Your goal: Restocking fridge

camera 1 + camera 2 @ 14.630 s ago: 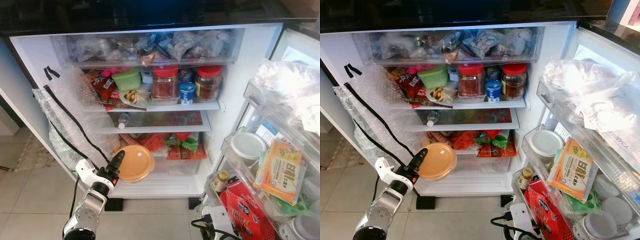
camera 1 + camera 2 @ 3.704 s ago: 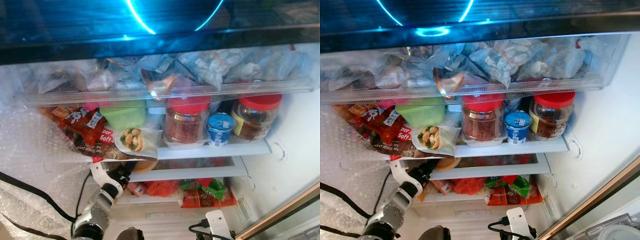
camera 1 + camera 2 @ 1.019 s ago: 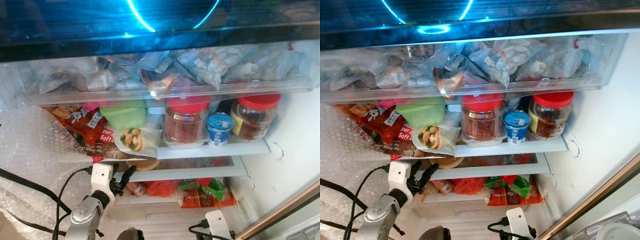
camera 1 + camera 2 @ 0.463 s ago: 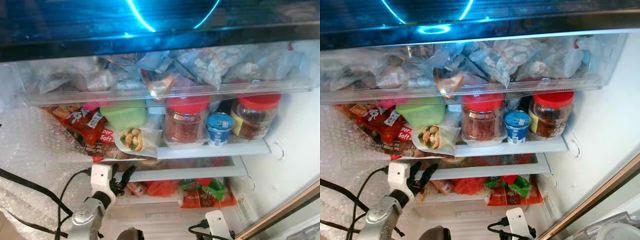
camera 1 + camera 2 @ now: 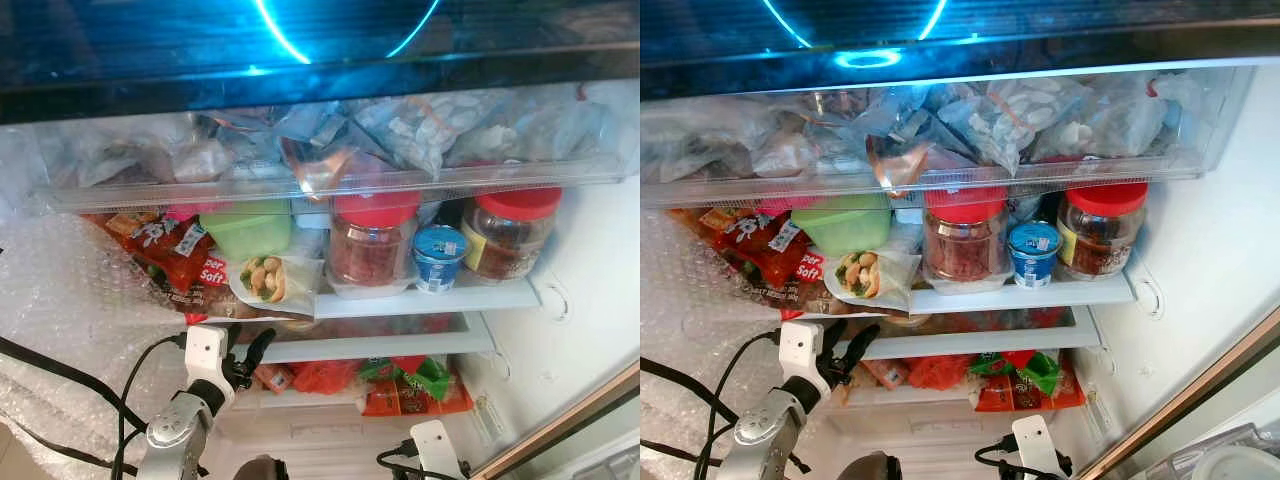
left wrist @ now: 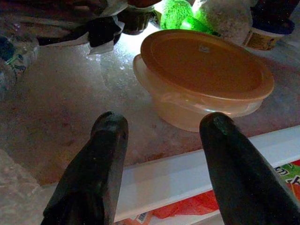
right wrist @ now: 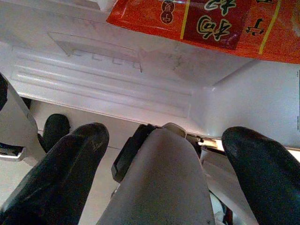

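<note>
A round tub with an orange lid rests on the fridge's middle shelf, set back from the white front edge. My left gripper hovers just outside that edge at the shelf's left end, open and empty; its two black fingertips stand wide apart in front of the tub without touching it. My right gripper hangs low near the fridge's bottom, open, with a grey-white rounded part showing between its fingers.
A full clear drawer runs across the top. The upper shelf carries a green box, two red-lidded jars, a blue cup and a wrapped sandwich. Bubble wrap covers the left wall. Red and green packets lie below.
Over the last second my left gripper has stayed open at the shelf edge, shifting only slightly. Earlier it carried the tub up from low down and set it on the middle shelf.
</note>
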Controlling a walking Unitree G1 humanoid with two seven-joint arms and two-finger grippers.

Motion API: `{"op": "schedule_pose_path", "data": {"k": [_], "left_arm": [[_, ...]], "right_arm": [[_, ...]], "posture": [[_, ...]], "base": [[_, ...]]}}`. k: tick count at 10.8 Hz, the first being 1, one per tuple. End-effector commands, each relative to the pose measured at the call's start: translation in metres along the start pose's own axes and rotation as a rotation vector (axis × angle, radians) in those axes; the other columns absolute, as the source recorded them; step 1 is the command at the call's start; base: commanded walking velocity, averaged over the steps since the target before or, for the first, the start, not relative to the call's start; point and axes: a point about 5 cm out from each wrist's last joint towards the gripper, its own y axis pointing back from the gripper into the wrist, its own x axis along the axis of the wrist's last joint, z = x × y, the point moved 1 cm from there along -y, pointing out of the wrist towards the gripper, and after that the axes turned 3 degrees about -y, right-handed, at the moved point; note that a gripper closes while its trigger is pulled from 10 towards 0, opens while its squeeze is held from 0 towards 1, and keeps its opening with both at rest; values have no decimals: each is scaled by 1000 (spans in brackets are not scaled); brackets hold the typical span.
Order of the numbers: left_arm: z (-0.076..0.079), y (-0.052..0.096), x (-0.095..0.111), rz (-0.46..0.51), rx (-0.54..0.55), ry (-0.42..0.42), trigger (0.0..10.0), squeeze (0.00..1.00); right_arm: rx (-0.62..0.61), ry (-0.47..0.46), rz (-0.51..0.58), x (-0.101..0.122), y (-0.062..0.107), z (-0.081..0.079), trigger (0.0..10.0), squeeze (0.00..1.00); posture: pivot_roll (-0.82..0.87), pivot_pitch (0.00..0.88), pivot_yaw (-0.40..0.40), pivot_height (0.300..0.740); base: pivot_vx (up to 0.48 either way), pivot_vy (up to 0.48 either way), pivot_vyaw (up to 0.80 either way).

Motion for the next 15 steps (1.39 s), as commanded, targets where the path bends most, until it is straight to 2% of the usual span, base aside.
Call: {"op": "schedule_pose_path", "data": {"k": [1, 3, 15], "left_arm": [[-2, 1, 3, 11, 3, -6, 10000, 0], [-1, -1, 4, 13, -3, -9, 10000, 0], [-1, -4, 3, 4, 0, -8, 10000, 0]], "right_arm": [[8, 4, -26, -7, 1, -2, 10000, 0], [8, 2, -26, -7, 1, -2, 10000, 0], [9, -1, -25, -7, 1, -2, 10000, 0]], "posture": [[8, 0, 43, 660], [7, 0, 45, 660], [10, 0, 44, 660]], "base": [[0, 0, 0], [0, 0, 0], [-285, 0, 0]]}}
